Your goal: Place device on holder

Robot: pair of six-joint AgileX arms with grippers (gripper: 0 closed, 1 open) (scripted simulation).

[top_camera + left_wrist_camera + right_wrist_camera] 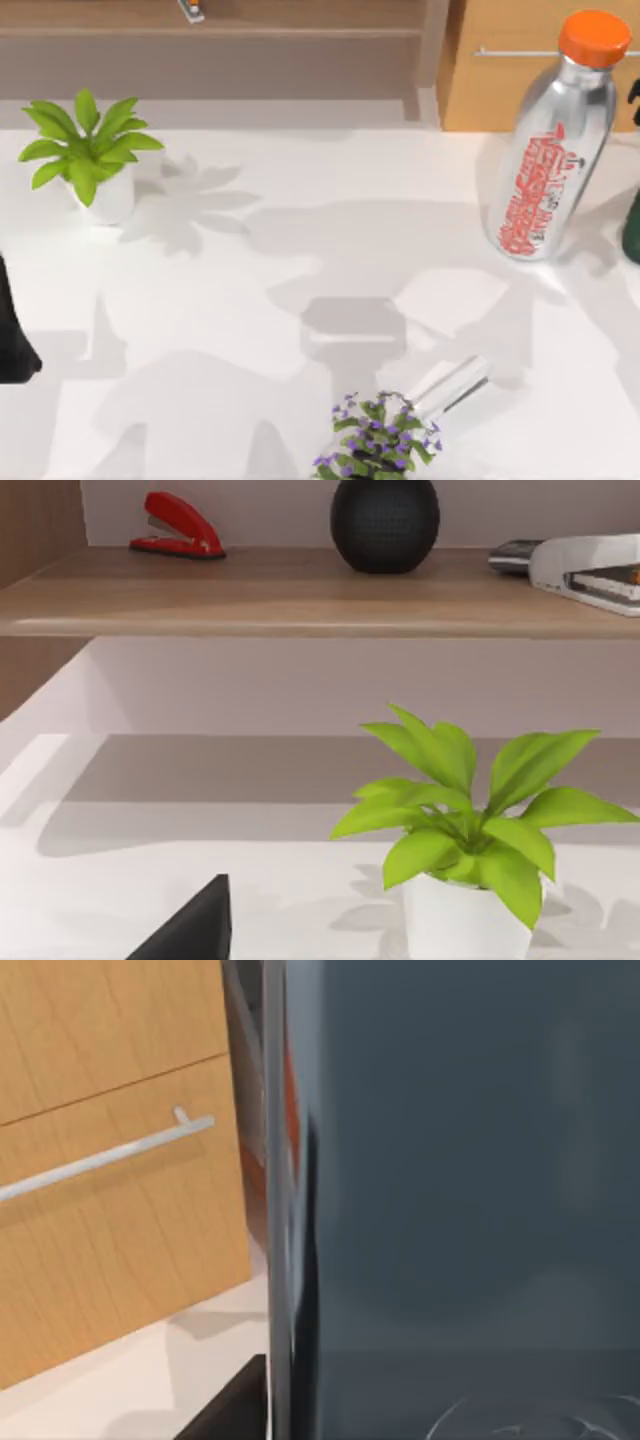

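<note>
While both arms sit at the table [300,260] edges, jaw states indiscernible, the centre lies open; a dark slab, possibly the device [470,1190], fronts the right wrist camera.

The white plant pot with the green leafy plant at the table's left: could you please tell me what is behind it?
Behind the white plant pot stands a wooden shelf carrying a red stapler, a round black textured ball and a white stapler. The wall under the shelf is partly covered by leaves.
</note>
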